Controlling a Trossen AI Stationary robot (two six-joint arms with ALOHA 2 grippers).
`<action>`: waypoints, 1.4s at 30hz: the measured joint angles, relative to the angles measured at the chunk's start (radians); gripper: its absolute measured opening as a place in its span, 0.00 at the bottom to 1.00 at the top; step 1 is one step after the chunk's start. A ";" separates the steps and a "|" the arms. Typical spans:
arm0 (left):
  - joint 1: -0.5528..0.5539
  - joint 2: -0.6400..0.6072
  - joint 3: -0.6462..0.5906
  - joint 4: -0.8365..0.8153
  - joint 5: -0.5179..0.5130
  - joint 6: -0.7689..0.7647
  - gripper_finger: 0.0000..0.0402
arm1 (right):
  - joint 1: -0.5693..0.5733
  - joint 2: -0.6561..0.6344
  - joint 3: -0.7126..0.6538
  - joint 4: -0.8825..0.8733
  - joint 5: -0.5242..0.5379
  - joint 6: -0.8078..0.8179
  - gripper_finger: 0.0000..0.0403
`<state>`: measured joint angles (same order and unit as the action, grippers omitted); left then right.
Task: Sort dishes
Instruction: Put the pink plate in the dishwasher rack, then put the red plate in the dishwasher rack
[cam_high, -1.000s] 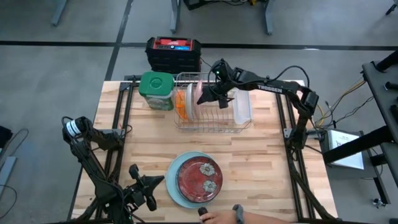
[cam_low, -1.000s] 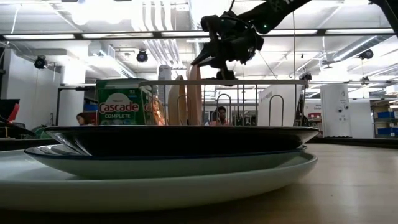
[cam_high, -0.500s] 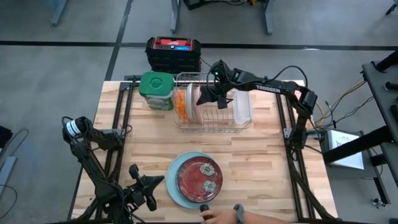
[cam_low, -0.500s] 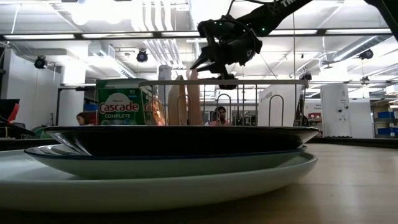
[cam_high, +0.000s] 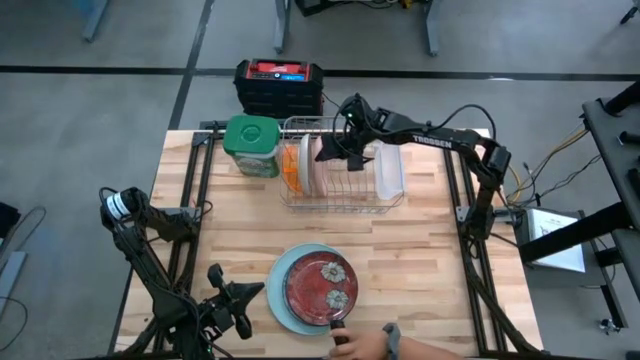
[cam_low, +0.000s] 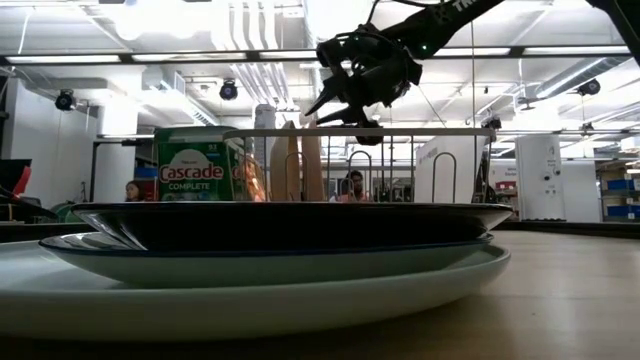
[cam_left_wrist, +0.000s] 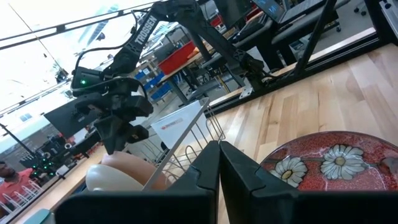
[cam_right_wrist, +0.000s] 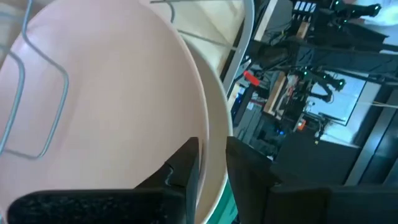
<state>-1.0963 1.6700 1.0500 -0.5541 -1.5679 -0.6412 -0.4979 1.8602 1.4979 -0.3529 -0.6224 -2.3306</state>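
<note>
Even indoor light from above, sharp from overhead, soft and glary up close

The high view is evenly lit, with only faint shadows on the wooden counter (cam_high: 420, 250). In the low view the ceiling lights (cam_low: 150, 20) blow out to white, the right hand (cam_low: 345, 103) is nearly a silhouette, and the stacked plates (cam_low: 280, 250) close to the lens are dark and blurred. The left wrist view washes out toward bright windows, and the pink plate (cam_right_wrist: 112, 106) fills the right wrist view out of focus.

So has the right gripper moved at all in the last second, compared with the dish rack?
Yes, slightly. The right gripper has dipped a little toward the dish rack's top rail, over the pink plate, its fingers parting.
</note>
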 joint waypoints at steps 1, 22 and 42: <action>0.000 0.000 0.000 0.000 0.000 0.000 0.00 | -0.002 -0.001 0.000 0.001 0.007 0.000 0.19; 0.000 0.000 0.000 0.001 0.015 -0.020 0.00 | -0.046 -0.102 0.000 0.013 0.083 0.107 0.20; 0.020 0.000 0.000 -0.023 0.068 -0.079 0.00 | 0.002 -0.505 0.000 0.063 0.125 1.741 0.10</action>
<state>-1.0765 1.6700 1.0500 -0.5769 -1.4994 -0.7206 -0.4957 1.3551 1.4982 -0.2896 -0.4970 -0.5901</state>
